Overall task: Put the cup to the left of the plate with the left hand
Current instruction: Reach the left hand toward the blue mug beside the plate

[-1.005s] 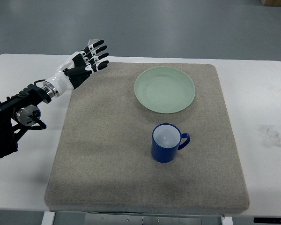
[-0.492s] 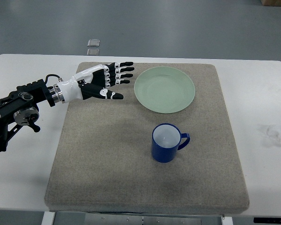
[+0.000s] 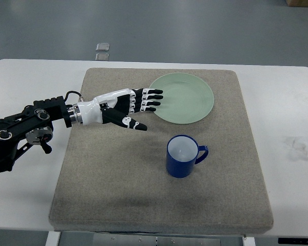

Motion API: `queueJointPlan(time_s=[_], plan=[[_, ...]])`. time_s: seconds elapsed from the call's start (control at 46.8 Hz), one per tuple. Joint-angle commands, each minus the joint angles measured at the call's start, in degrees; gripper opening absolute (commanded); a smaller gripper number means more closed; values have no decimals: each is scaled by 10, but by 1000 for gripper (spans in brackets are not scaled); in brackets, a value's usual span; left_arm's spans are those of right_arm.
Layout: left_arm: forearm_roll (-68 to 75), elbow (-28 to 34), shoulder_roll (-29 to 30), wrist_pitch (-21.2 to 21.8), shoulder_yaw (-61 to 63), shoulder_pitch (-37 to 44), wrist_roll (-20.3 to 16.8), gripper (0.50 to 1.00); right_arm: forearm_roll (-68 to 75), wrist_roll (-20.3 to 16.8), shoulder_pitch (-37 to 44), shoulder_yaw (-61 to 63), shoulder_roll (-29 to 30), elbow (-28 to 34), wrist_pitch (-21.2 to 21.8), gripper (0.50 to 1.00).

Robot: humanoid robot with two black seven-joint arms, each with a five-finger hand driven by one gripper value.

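Since half a second ago the left hand (image 3: 127, 107) has travelled further right and toward the near side of the mat, so its fingertips now overlap the left rim of the plate (image 3: 187, 95) in the top view, where before they stopped short of it. One second ago the same hand was raised over the mat's far-left corner.

Its arm comes in from the picture's left edge, black at the shoulder end and white along the forearm, and lies nearly level across the left part of the grey mat (image 3: 118, 174). Four fingers (image 3: 153, 99) are stretched out straight and close together, pointing right; the thumb (image 3: 133, 123) angles out toward the near side. They are released and hold nothing.

The blue cup (image 3: 182, 156) stands upright on the mat, on the near side of the pale green plate and apart from it, handle pointing right. It lies right of and nearer than the hand, untouched. The mat rests on a white surface (image 3: 290, 102). No right arm shows.
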Motion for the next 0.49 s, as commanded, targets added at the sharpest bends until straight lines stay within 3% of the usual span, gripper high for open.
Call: queueJointPlan(time_s=[0.0, 0.471], plan=[[1, -11, -2, 0, 12, 0, 1, 999, 0, 0, 0, 0, 0, 0, 0, 932], [53, -17, -52, 0, 23, -5, 1, 999, 0, 0, 0, 0, 0, 0, 0, 932]])
